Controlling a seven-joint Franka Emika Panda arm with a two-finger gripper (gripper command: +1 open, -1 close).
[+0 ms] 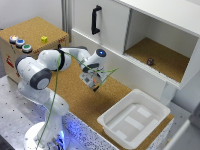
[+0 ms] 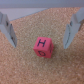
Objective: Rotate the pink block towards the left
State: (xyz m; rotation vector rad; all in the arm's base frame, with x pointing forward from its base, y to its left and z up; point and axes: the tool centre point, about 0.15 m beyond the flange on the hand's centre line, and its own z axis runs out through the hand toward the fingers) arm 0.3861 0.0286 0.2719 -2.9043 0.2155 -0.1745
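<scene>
The gripper (image 2: 41,31) is hanging wide open over the cork surface (image 2: 22,67), holding nothing — its two grey fingers (image 2: 8,31) are showing at either side of the wrist view, well apart from each other.

The pink block (image 2: 42,46) is lying on the cork between the two fingers, nearer the one on the far side from the pointed finger, and touching neither. It is looking like a small cube rather than a bar, so no long axis is standing out. Its upper face is carrying a dark letter H, and the cube is sitting nearly square to the line between the fingertips — a flat side is pointing back toward the wrist camera rather than one corner.

In the exterior view the gripper (image 1: 93,83) is hovering low over the cork counter (image 1: 75,95), with the arm (image 1: 47,62) bending above it; the block itself is too small and hidden to make out there. The white tub (image 1: 134,117) is sitting beside the gripper toward the exterior view's right, well apart. A small yellow cube (image 1: 44,39) is resting on a cork box (image 1: 30,30) behind the arm, and a dark brown lump (image 1: 150,61) is lying inside the open cabinet (image 1: 160,47).
</scene>
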